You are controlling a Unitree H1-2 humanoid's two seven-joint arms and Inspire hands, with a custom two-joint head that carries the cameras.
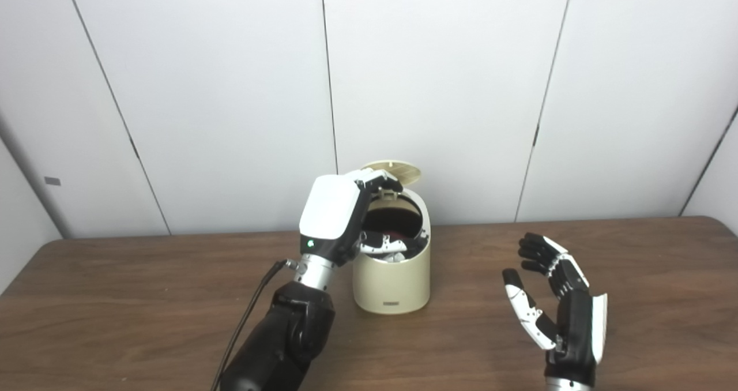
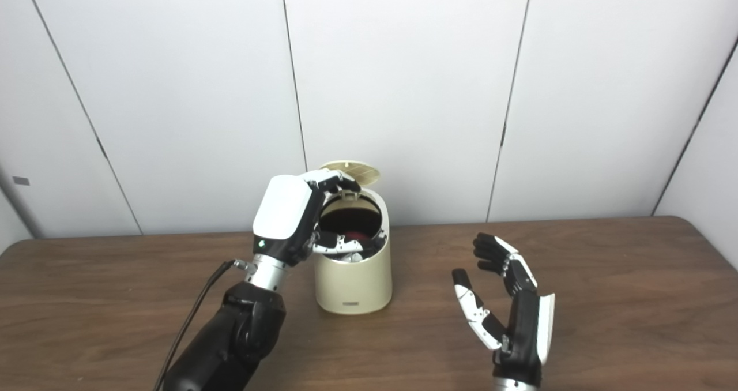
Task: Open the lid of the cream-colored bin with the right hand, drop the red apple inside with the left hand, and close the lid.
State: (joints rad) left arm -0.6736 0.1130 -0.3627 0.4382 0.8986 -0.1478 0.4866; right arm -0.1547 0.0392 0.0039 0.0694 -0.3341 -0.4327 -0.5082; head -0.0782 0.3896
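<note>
The cream-colored bin (image 1: 392,281) stands mid-table with its round lid (image 1: 403,170) tipped up at the back. My left hand (image 1: 340,218) is at the bin's open mouth, fingers arched over the top rim and thumb across the lower rim. The red apple (image 1: 398,221) shows as a dark red shape in the opening between them; I cannot see whether the hand still grips it. My right hand (image 1: 553,304) is upright over the table to the right of the bin, apart from it, open and holding nothing.
A brown wooden table (image 1: 115,299) spans the view, with white wall panels behind it. A black cable (image 1: 248,316) runs along my left forearm.
</note>
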